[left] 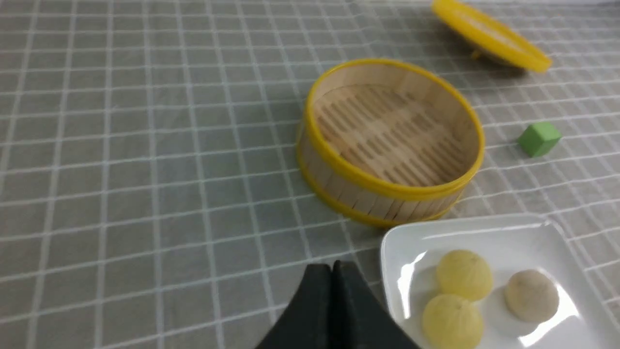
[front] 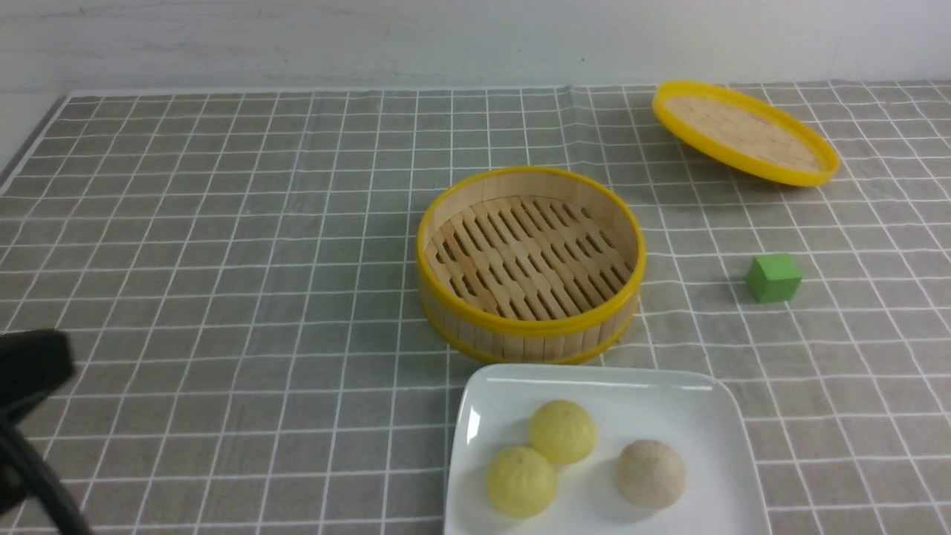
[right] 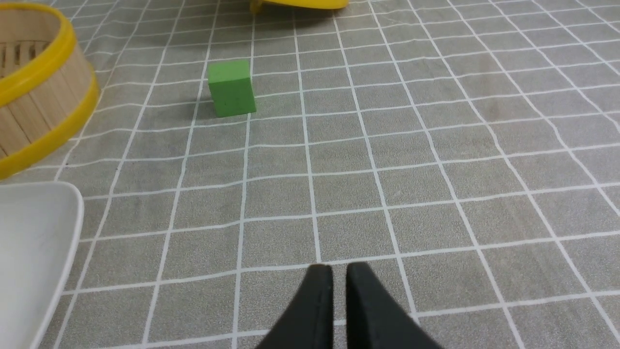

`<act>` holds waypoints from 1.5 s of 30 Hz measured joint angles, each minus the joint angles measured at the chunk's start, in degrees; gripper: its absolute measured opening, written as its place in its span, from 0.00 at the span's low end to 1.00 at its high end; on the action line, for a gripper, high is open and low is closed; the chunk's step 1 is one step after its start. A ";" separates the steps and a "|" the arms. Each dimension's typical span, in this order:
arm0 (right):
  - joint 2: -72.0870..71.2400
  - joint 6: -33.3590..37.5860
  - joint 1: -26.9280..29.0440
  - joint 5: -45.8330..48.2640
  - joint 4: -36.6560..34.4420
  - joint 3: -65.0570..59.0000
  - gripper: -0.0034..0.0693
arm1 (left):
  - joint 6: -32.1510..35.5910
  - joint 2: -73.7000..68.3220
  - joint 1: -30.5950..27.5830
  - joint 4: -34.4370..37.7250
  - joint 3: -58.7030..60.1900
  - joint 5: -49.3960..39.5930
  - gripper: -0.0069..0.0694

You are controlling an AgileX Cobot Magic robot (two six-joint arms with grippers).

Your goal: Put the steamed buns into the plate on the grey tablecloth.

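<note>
Three steamed buns lie in the white plate (front: 594,377) at the front of the grey tablecloth (front: 223,260): two pale yellow ones (front: 562,432) (front: 521,481) touching each other, and a beige one (front: 651,473) apart to their right. In the left wrist view my left gripper (left: 332,264) is shut and empty, just left of the plate (left: 484,224). My right gripper (right: 339,267) hovers over bare cloth to the right of the plate corner (right: 43,218); its fingers stand a narrow slit apart with nothing between them. Only part of the left arm (front: 30,371) shows in the front view.
A round bamboo steamer (front: 531,334) with a yellow rim stands behind the plate, with nothing in it. Its flat lid (front: 745,132) rests tilted at the back right. A green cube (front: 773,277) sits to the right of the steamer.
</note>
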State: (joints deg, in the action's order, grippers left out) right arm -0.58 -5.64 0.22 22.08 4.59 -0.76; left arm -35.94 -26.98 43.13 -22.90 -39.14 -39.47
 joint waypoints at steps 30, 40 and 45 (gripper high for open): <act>0.00 0.00 0.06 0.02 0.06 0.00 0.17 | 14.02 2.15 -4.37 10.33 15.88 20.25 0.13; 0.00 0.00 0.06 0.02 0.06 0.00 0.18 | 22.47 14.85 -29.16 15.21 31.27 26.85 0.14; 0.00 0.00 0.06 0.02 0.06 0.00 0.19 | 22.60 22.59 -37.53 15.44 37.57 25.95 0.14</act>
State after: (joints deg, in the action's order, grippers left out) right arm -0.58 -5.64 0.28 22.10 4.65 -0.76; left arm -13.34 -4.39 5.60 -7.46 -1.57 -13.52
